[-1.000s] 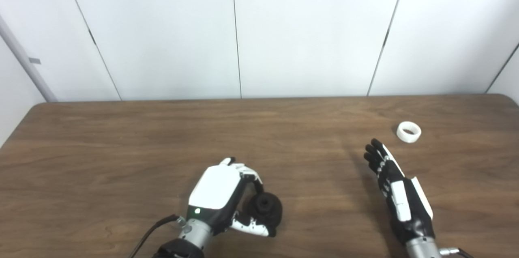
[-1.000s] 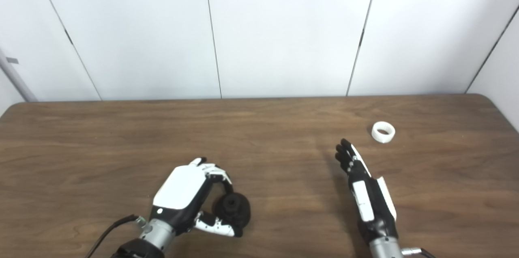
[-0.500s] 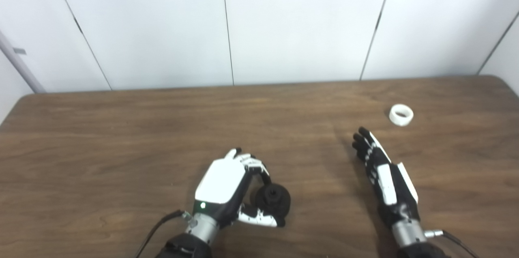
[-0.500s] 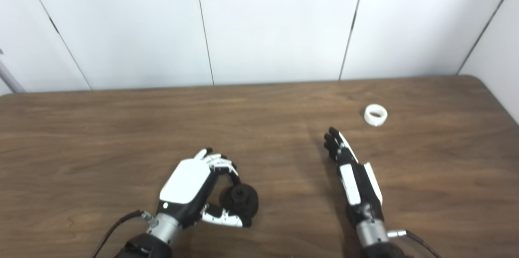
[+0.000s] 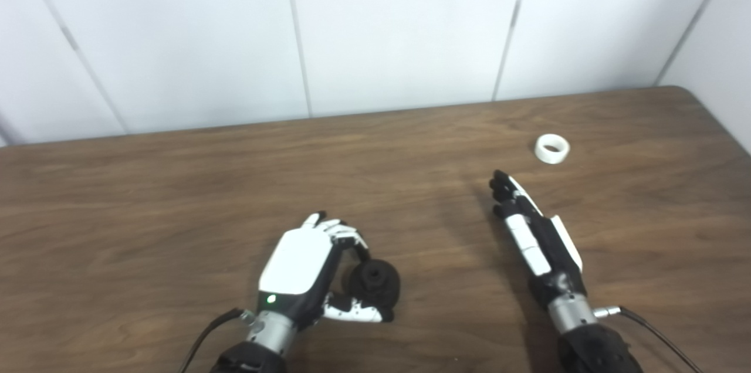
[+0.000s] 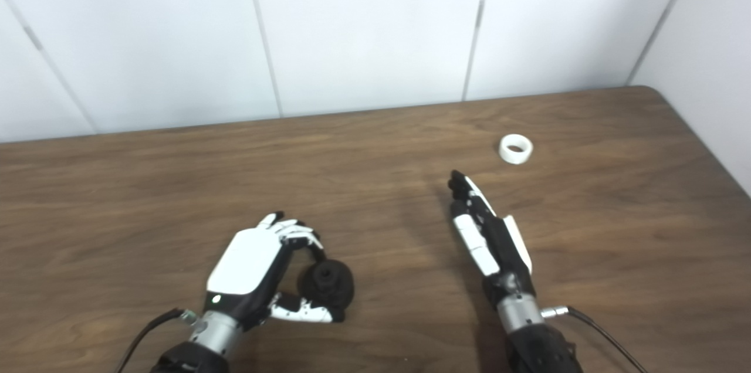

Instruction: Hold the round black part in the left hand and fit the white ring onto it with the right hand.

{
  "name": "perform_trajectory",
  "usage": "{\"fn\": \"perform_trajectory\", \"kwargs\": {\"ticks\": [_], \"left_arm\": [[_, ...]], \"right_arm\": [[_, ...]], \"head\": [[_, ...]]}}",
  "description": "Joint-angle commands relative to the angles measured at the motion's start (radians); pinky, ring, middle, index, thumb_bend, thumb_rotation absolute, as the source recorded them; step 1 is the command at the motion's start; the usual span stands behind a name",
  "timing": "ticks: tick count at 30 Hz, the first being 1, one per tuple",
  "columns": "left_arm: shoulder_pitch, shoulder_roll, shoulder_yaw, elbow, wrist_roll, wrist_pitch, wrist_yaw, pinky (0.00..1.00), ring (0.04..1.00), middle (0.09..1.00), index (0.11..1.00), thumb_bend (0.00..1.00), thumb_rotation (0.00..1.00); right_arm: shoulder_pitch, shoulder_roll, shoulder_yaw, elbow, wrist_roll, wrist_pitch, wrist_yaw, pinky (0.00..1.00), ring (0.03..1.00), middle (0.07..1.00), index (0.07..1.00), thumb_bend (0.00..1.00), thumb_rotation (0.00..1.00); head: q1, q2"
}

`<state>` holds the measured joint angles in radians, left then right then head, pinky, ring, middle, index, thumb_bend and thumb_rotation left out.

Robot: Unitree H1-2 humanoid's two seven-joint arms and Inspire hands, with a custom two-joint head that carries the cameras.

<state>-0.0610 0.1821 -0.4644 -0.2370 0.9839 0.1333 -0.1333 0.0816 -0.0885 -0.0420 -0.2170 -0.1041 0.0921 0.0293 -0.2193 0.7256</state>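
Left eye view: left hand (image 5: 302,270) wraps round black part (image 5: 374,284) low on table (image 5: 176,197); white ring (image 5: 551,148) lies loose, well right of it, beyond right hand (image 5: 537,232)

Right eye view: right hand flat, fingers straight, holding nothing, short of ring; looks like reach-for-ring step, next needs extension + pinch. No containers seen

black part (image 5: 375,282): near side hidden by left hand (image 5: 302,270) | forearms: cut off at bottom edge

Both head cameras look down and forward from the near edge of the table (image 5: 146,197) toward the far edge and the wall (image 6: 364,27) — side by side, moderately close — sharing nearly the whole tabletop, the far-right corner included.
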Motion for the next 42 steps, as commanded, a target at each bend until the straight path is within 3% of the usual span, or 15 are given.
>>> {"fn": "perform_trajectory", "kwargs": {"ticks": [1,11,13,18,27,35,42], "left_arm": [[0.000,0.024,0.005,0.005,0.014,-0.008,-0.019,0.95,0.836,0.748,0.485,0.52,0.06],[0.013,0.035,0.020,-0.007,0.019,0.001,-0.045,0.94,0.832,0.751,0.485,0.52,0.06],[0.012,0.037,0.021,-0.008,0.022,0.004,-0.054,0.94,0.831,0.753,0.485,0.52,0.06],[0.014,0.038,0.024,-0.009,0.024,0.005,-0.058,0.94,0.834,0.754,0.485,0.52,0.06],[0.022,0.045,0.030,-0.008,0.021,0.001,-0.054,0.94,0.835,0.750,0.485,0.52,0.06],[0.020,0.046,0.032,-0.002,0.024,0.001,-0.052,0.94,0.834,0.748,0.485,0.52,0.06],[0.023,0.046,0.035,-0.006,0.023,0.002,-0.056,0.93,0.834,0.745,0.485,0.52,0.06]], "right_arm": [[-0.041,-0.035,-0.006,-0.057,-0.069,0.052,-0.022,0.90,0.935,0.925,0.891,0.56,0.80],[-0.167,-0.168,-0.026,-0.099,-0.223,0.220,-0.010,0.84,0.881,0.890,0.850,0.60,0.58],[-0.198,-0.185,-0.035,-0.082,-0.243,0.225,-0.019,0.88,0.902,0.895,0.840,0.61,0.50],[-0.269,-0.233,-0.044,-0.049,-0.292,0.286,-0.011,0.91,0.919,0.905,0.834,0.65,0.46],[-0.380,-0.359,-0.001,0.119,-0.390,0.258,-0.014,0.84,0.932,0.941,0.865,0.72,0.39],[-0.471,-0.420,0.047,0.278,-0.439,0.266,-0.008,0.87,0.959,0.950,0.835,0.76,0.29],[-0.561,-0.469,0.118,0.422,-0.478,0.287,0.031,0.92,0.978,0.960,0.807,0.78,0.32]], "head": [[0.001,0.001],[-0.035,-0.004],[-0.035,-0.004],[-0.037,-0.004],[-0.034,-0.005],[-0.035,-0.005],[-0.027,-0.004]]}}
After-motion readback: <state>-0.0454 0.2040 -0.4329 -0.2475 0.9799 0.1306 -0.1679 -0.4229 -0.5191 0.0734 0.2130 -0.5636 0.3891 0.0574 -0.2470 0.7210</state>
